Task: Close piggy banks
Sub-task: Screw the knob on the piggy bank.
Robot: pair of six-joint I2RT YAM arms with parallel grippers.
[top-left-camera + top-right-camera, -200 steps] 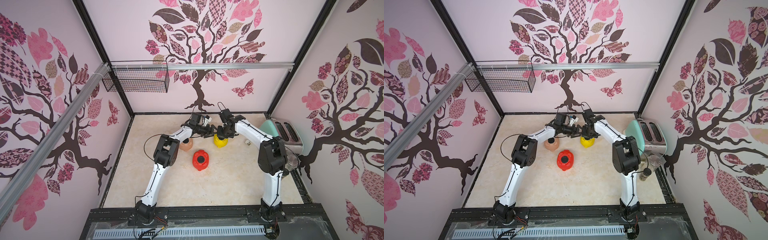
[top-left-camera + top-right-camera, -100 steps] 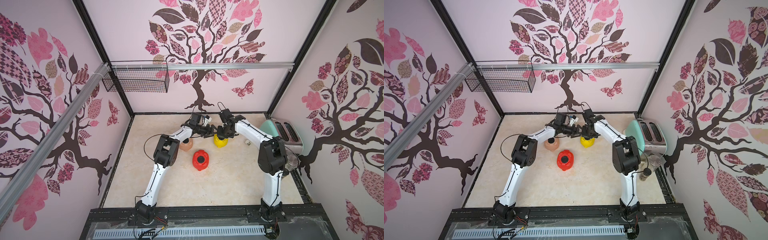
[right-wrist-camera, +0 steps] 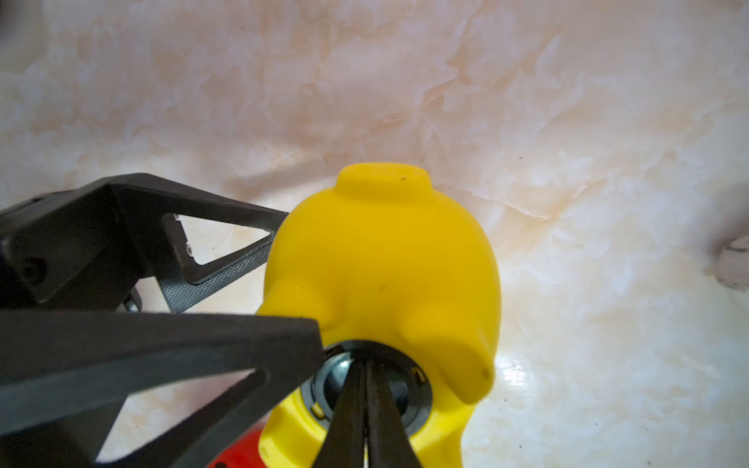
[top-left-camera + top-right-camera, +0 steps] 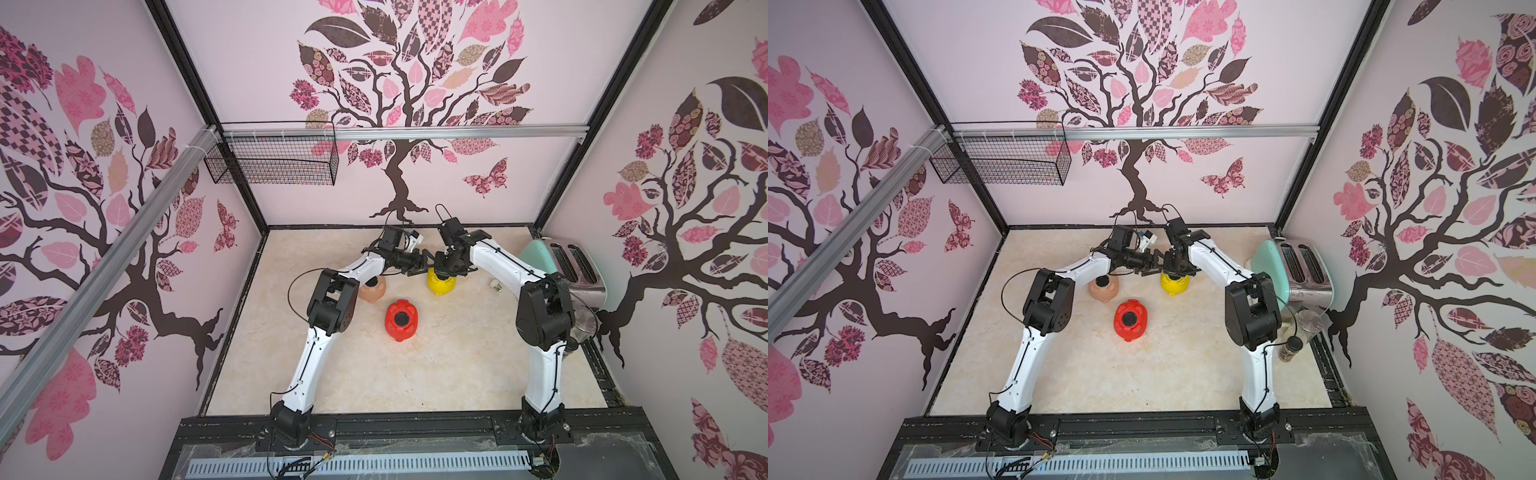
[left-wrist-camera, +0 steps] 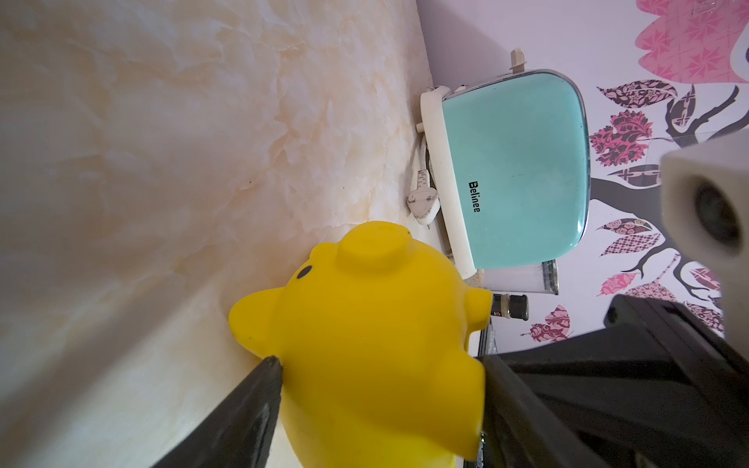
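The pale marble-look table [image 4: 415, 374] fills the floor of the booth, and a wire basket [image 4: 274, 160] hangs on the back wall above its left corner. The left arm [image 4: 309, 357] and the right arm [image 4: 540, 370] rise from the front edge and lean in until their ends meet over the back middle of the table. A mint-green toaster [image 4: 575, 270] stands against the right wall, with its white power plug [image 4: 494, 284] lying on the table just beside it. All three pigs are on the table. The red pig [image 4: 390, 330] lies alone near the middle, belly up, with a black stopper [image 4: 401, 318] seated in its belly hole. The peach pig [image 4: 374, 293] sits just behind it to the left, partly under the left arm. The yellow pig [image 4: 441, 284] sits behind the red one to the right, under both pincers, its belly hole turned up. The left pincer [image 5: 379, 364] holds the yellow pig by the body, with one finger [image 5: 259, 405] pressed against each side. The right pincer [image 3: 366, 366] is closed, its tips together on a second black stopper [image 3: 419, 399] that sits in the yellow pig's belly hole. I cannot tell whether they pinch any part of it.
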